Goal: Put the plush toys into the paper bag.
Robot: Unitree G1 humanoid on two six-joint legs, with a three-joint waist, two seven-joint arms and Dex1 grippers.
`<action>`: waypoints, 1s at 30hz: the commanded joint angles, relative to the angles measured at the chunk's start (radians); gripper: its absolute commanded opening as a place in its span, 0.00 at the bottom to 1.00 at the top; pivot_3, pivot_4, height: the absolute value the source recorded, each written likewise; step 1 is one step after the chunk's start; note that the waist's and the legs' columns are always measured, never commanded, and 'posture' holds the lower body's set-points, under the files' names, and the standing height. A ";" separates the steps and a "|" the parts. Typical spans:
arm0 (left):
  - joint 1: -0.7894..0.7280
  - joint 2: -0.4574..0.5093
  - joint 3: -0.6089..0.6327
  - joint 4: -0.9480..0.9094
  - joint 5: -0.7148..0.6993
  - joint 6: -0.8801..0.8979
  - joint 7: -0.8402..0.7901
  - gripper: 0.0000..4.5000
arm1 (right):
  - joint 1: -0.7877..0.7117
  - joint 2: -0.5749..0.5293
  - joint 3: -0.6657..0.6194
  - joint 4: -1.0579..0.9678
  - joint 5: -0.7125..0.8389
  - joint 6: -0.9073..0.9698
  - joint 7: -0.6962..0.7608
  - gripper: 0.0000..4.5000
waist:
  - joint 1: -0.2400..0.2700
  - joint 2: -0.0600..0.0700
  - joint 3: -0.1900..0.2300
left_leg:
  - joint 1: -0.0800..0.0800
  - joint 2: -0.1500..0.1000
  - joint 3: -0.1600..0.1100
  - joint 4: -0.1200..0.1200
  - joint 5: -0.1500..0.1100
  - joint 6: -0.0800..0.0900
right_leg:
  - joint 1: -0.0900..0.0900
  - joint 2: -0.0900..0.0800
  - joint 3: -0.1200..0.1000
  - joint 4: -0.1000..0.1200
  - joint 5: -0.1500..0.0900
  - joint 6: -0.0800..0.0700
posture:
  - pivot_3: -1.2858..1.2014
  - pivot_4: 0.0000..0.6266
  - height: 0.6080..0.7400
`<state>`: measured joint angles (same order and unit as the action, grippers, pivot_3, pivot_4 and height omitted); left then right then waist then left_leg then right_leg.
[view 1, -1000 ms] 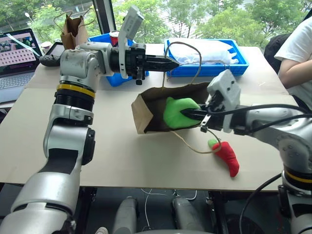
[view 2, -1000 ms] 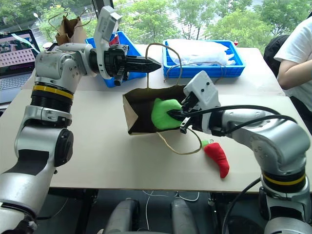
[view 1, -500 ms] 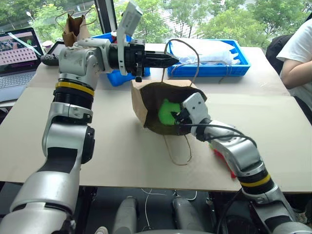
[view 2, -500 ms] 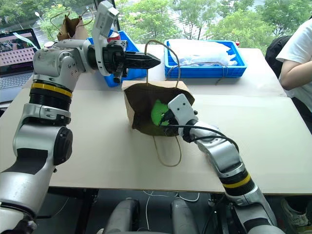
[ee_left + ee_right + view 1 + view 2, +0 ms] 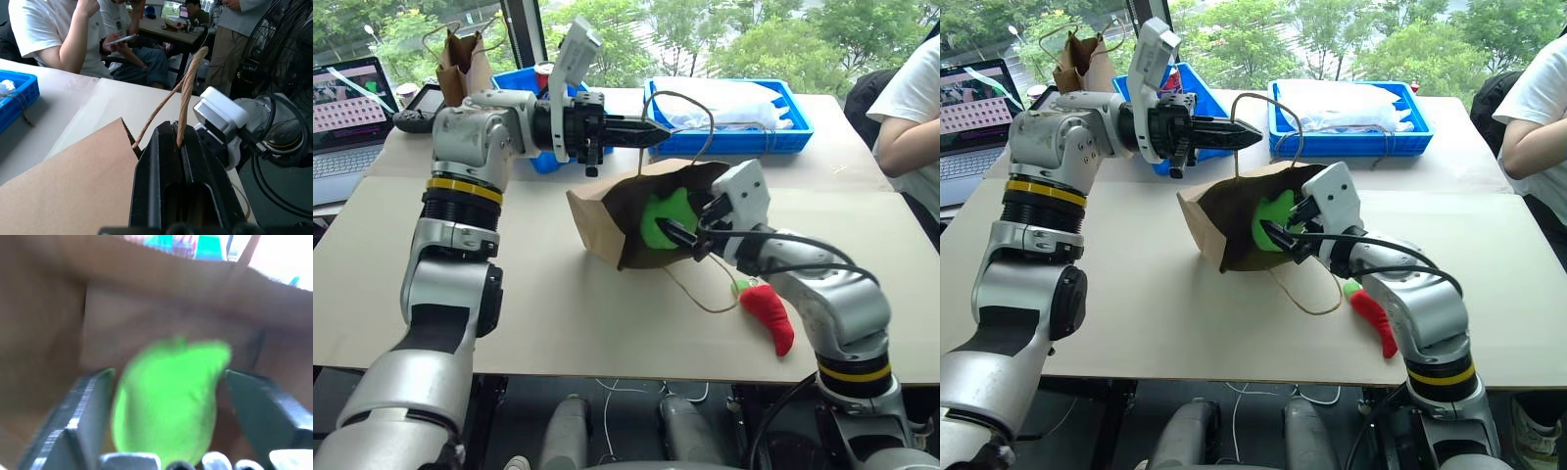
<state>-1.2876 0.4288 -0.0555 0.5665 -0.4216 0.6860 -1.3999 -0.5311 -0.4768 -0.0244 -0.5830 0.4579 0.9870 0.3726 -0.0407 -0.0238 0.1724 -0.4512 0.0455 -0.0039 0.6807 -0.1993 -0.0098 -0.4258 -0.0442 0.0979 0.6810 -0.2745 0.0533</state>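
Now, green plush toy [image 5: 664, 217]: inside the paper bag [image 5: 607, 220], at its mouth.
Right gripper [image 5: 683, 238]: fingers spread wide either side of the green toy, not pinching it.
Left gripper [image 5: 651, 128]: clamped on the bag's cord handle [image 5: 188, 90], at the bag's 12 o'clock.
Red chili toy [image 5: 771, 315]: on the table [image 5: 558, 304], at the bag's 4 o'clock.

The paper bag [image 5: 607, 220] lies on its side mid-table [image 5: 558, 304], one plush toy [image 5: 664, 217] in its mouth, the other [image 5: 771, 315] near the table's front edge, right of it.
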 commanded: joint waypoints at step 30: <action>0.046 -0.035 -0.010 -0.147 -0.045 0.066 -0.009 0.00 | 0.669 -0.340 -0.455 -0.146 0.077 0.233 0.104 0.53 | 0.000 0.000 0.000 | 0.002 -0.001 0.000 0.000 0.001 0.001 | 0.003 0.000 0.001 -0.001 -0.001 0.002 | 0.52 0.24 0.65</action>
<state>-1.2316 0.3883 -0.0773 0.4495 -0.4462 0.7476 -1.4116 0.1301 -0.7810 -0.4133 -0.7129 0.5435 1.2436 0.4530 -0.0406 -0.0240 0.1724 -0.4488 0.0442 -0.0039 0.6806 -0.1986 -0.0090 -0.4226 -0.0447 0.0994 0.6802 -0.2757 0.0552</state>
